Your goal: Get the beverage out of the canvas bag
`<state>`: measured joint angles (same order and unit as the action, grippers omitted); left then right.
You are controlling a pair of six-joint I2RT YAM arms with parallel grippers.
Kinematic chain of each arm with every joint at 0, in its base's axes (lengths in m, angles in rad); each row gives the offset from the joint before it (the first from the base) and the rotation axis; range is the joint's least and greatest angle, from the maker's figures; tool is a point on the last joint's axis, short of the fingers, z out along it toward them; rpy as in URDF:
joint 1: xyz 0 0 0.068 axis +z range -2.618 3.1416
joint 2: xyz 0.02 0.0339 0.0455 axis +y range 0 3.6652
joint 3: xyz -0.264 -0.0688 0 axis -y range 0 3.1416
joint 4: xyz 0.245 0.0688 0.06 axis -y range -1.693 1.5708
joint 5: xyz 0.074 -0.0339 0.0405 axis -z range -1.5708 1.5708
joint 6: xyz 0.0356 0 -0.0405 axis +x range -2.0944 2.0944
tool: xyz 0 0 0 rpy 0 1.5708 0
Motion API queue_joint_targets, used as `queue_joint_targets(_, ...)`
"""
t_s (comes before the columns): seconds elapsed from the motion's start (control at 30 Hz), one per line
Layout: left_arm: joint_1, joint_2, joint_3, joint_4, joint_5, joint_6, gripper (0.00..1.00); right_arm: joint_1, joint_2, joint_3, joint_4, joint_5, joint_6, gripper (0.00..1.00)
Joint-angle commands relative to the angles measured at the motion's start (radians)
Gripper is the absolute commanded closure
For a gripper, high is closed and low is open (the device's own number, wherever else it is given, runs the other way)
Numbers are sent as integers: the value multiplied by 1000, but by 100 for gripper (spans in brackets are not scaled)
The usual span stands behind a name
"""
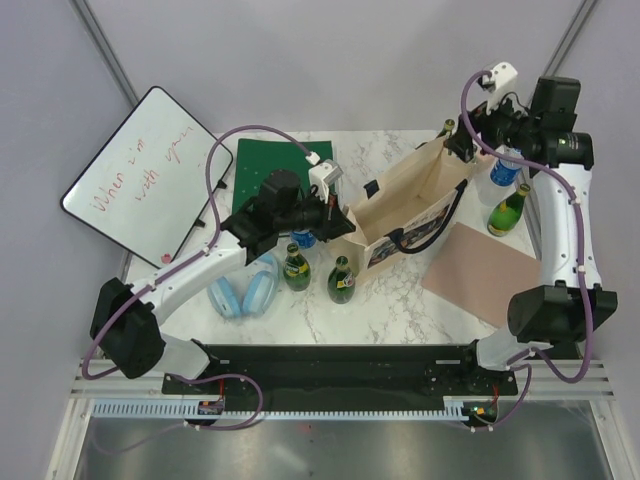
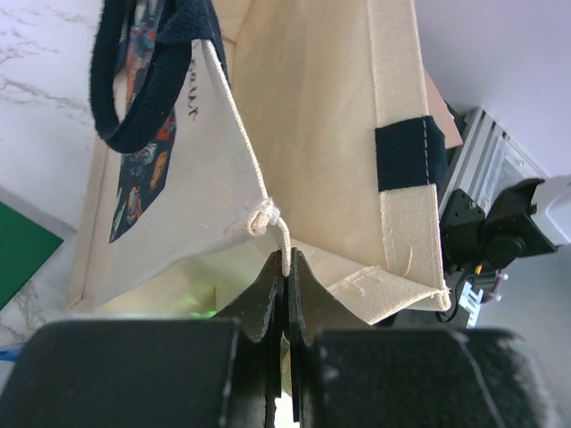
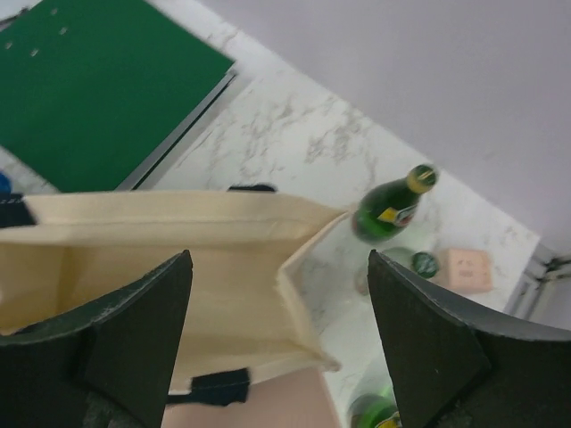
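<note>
The beige canvas bag (image 1: 405, 200) stands open in the middle of the table, its print panel (image 1: 400, 245) facing the near side. My left gripper (image 1: 336, 218) is shut on the bag's left rim (image 2: 287, 254) and pinches the canvas edge between its fingers. My right gripper (image 1: 465, 140) is open and empty above the bag's far right corner (image 3: 308, 267). No beverage shows inside the bag. Green bottles stand outside it: two to its left (image 1: 296, 268) (image 1: 342, 282), one to its right (image 1: 508, 210) and one behind it (image 3: 393, 207).
A blue-labelled bottle (image 1: 505, 170) stands at the far right. A green folder (image 1: 280, 165) and a whiteboard (image 1: 140, 170) lie at the left. Blue headphones (image 1: 245, 295) lie near the left front. A pink mat (image 1: 485, 270) lies right of the bag.
</note>
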<state>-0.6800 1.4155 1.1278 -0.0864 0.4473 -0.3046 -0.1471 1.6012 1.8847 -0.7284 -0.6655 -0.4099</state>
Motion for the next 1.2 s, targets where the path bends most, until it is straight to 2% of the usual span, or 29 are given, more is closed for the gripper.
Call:
queue_joint_targets(0.0,-47,-69,43,27,48,145,98,9,-33,-120,-170,7,-81,13)
queue_joint_targets(0.13,-81,-81,41,7,10,177,98,9,-64,-211,-192,120,-90,9)
queue_joint_targets(0.23,-95,-79,40,4,4,185,98,9,-49,-213,-189,164,-64,9)
queue_joint_targets(0.33,-105,-76,47,2,-8,200,98,17,-6,-190,-195,138,-50,13)
queue_joint_targets(0.43,-107,-66,62,5,-33,228,98,41,43,-159,-216,138,-59,24)
queue_joint_targets(0.5,-107,-49,72,7,-47,249,98,49,68,-141,-226,135,-64,40)
queue_joint_targets(0.53,-107,-41,84,8,-61,254,98,52,75,-133,-230,135,-64,57)
queue_joint_targets(0.6,-107,-20,99,13,-74,266,98,52,91,-110,-252,136,-78,73)
queue_joint_targets(0.67,-107,-7,115,23,-94,268,98,49,86,-99,-272,141,-90,100)
queue_joint_targets(0.77,-107,-4,121,45,-120,268,98,21,34,-104,-270,103,-144,100)
queue_joint_targets(1.0,-107,-73,56,82,-114,302,98,-146,-105,-194,-272,-166,-315,100)
queue_joint_targets(1.17,-122,-145,-26,82,-163,354,98,-155,-207,-294,-311,-290,-444,100)
